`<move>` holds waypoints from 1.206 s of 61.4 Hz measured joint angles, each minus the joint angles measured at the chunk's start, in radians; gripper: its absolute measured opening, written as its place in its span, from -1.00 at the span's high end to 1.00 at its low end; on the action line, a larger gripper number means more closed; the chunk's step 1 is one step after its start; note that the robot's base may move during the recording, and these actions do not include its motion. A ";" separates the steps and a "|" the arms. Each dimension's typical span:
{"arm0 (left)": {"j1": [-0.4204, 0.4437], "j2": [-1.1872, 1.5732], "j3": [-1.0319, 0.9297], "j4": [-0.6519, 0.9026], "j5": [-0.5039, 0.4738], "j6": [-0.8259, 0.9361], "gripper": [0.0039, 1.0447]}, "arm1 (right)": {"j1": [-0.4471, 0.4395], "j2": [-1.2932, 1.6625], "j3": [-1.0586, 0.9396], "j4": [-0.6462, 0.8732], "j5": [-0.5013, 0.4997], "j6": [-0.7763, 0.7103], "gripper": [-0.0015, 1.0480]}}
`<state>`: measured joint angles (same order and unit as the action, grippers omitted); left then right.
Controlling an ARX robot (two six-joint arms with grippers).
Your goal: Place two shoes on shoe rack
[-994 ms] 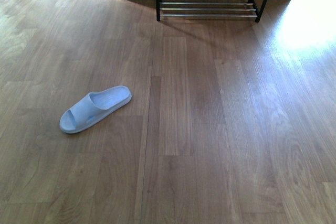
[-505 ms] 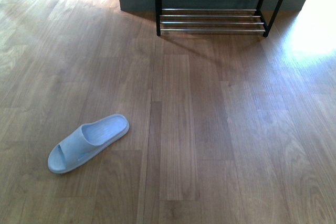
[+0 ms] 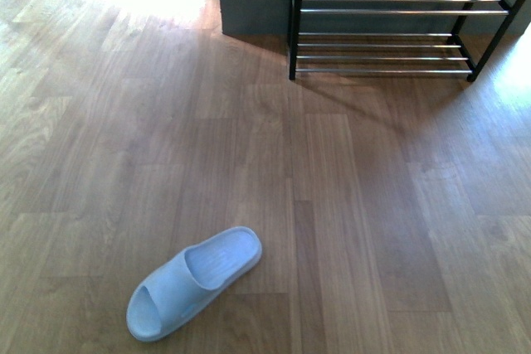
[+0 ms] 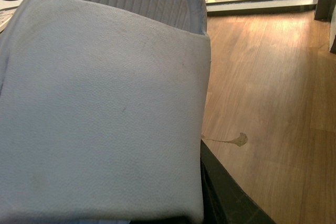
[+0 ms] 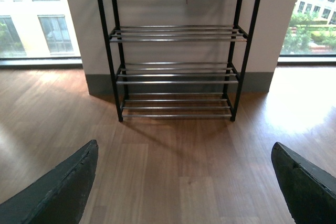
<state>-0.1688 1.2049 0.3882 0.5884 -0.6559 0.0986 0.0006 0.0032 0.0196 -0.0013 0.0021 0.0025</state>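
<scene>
Right wrist view: right pincer (image 5: pixel 181 187) spread wide facing shoe rack (image 5: pixel 176 66); left pincer (image 4: pixel 216 199) grips slipper (image 4: pixel 105 103).

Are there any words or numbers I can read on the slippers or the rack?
None can be read.
Slipper on the floor: footbed pattern too blurred to show any letters.
Slipper by the left wrist camera: plain, only scuffs and ridges.
Shoe rack: no label or sign.

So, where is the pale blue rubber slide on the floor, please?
The slide lies lower left in the front view, far from the black chrome-rod rack.
</scene>
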 joint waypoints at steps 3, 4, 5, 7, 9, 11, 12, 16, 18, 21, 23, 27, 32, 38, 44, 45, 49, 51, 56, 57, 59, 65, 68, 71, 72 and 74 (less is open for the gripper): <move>0.000 0.000 0.000 0.000 0.001 0.000 0.97 | 0.000 -0.001 0.000 0.000 0.000 0.000 -0.82; 0.000 0.000 0.000 0.000 0.001 0.000 0.97 | 0.000 0.000 0.000 0.000 0.000 0.000 -0.82; 0.000 0.000 0.000 0.000 0.000 0.000 0.97 | 0.000 0.000 0.000 0.000 0.000 0.000 -0.82; 0.000 0.001 0.000 0.000 0.000 0.000 0.97 | 0.000 0.001 0.000 0.000 0.000 0.000 -0.82; 0.000 0.001 0.000 0.000 0.001 0.000 0.97 | 0.000 0.000 0.000 0.000 -0.002 0.000 -0.82; 0.000 0.000 0.000 0.000 0.000 0.000 0.97 | 0.000 -0.001 0.000 0.000 0.000 0.000 -0.82; 0.000 0.000 0.000 0.000 0.001 0.000 0.97 | 0.000 0.000 0.000 0.000 0.000 0.000 -0.82; 0.000 0.001 0.000 0.000 0.001 0.000 0.97 | 0.000 0.000 0.000 0.000 0.000 0.000 -0.82; 0.000 0.001 0.000 0.000 0.001 0.000 0.97 | 0.000 -0.001 0.000 0.000 -0.001 0.000 -0.82; 0.003 0.001 0.000 0.000 0.000 0.000 0.97 | 0.000 0.002 0.000 0.000 -0.004 0.000 -0.82; 0.005 0.002 0.000 0.000 -0.002 0.000 0.97 | 0.000 0.002 0.000 0.000 -0.006 0.000 -0.82; 0.004 0.001 0.000 0.000 -0.002 0.000 0.97 | -0.001 0.003 0.000 -0.001 -0.013 -0.002 -0.82; 0.004 0.001 0.000 0.000 0.000 0.000 0.97 | -0.034 0.197 0.034 -0.039 -0.367 -0.116 -0.82; 0.004 0.001 0.000 0.000 0.001 0.000 0.97 | 0.081 0.584 0.054 0.232 -0.421 -0.259 -0.82; 0.004 0.001 0.000 0.000 0.001 0.000 0.97 | 0.182 1.019 0.127 0.525 -0.432 -0.381 -0.82; 0.003 0.001 0.000 0.000 0.001 0.000 0.97 | 0.198 1.094 0.143 0.560 -0.444 -0.393 -0.82; 0.002 0.001 0.000 0.000 0.001 0.000 0.97 | 0.249 1.282 0.196 0.576 -0.501 -0.416 -0.82; 0.002 0.001 0.000 0.000 0.001 0.000 0.97 | 0.277 1.353 0.217 0.568 -0.527 -0.426 -0.82; 0.002 0.001 0.000 0.000 0.000 0.000 0.97 | 0.335 1.482 0.258 0.552 -0.573 -0.480 -0.82; 0.002 0.001 0.000 0.000 0.000 0.000 0.97 | 0.340 1.500 0.265 0.552 -0.576 -0.490 -0.82; 0.002 0.001 0.000 0.000 0.000 0.000 0.97 | 0.351 1.553 0.290 0.562 -0.578 -0.523 -0.82; 0.002 0.001 0.000 0.000 0.001 0.000 0.97 | 0.351 1.758 0.407 0.582 -0.539 -0.631 -0.82; 0.002 0.001 0.000 0.000 0.000 0.000 0.97 | 0.349 1.851 0.449 0.611 -0.506 -0.684 -0.82; 0.002 0.001 0.000 0.000 0.000 0.000 0.97 | 0.348 1.944 0.492 0.625 -0.483 -0.723 -0.82; 0.002 0.001 0.000 0.000 0.000 0.000 0.97 | 0.348 1.991 0.512 0.638 -0.472 -0.742 -0.82; 0.002 0.001 0.000 0.000 0.000 0.000 0.97 | 0.348 2.060 0.541 0.664 -0.450 -0.771 -0.82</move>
<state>-0.1665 1.2060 0.3882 0.5884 -0.6556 0.0986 0.3489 2.0636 0.5602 0.6628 -0.4480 -0.7689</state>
